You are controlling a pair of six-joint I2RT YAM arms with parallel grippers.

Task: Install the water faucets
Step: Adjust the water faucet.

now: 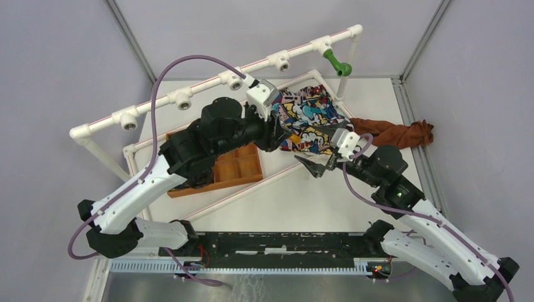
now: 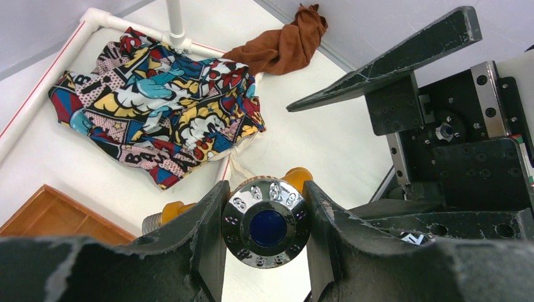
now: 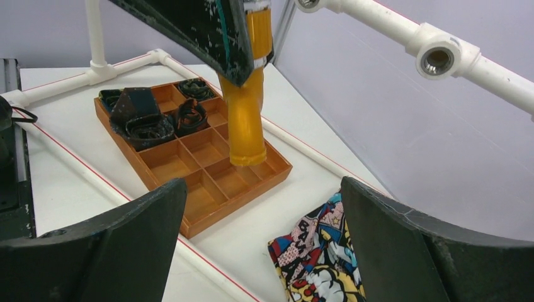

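My left gripper [image 2: 267,242] is shut on the chrome knob [image 2: 267,223] of the orange-yellow faucet [image 2: 297,177]. The faucet's threaded end [image 2: 151,221] points left. In the right wrist view its orange spout [image 3: 245,119] hangs above the tray. My right gripper [image 3: 264,242] stands wide open with nothing between its fingers, just right of the left gripper [image 1: 281,137] in the top view. A green faucet [image 1: 338,64] sits in the far-right fitting of the white pipe rail [image 1: 208,87]. An open threaded T-fitting [image 3: 436,60] shows at the upper right of the right wrist view.
An orange divided tray [image 1: 242,171] with dark coiled items lies under the left arm. A comic-print cloth [image 1: 308,116] and a brown cloth [image 1: 397,133] lie at the back right. White pipe frame bars [image 1: 252,189] run across the table.
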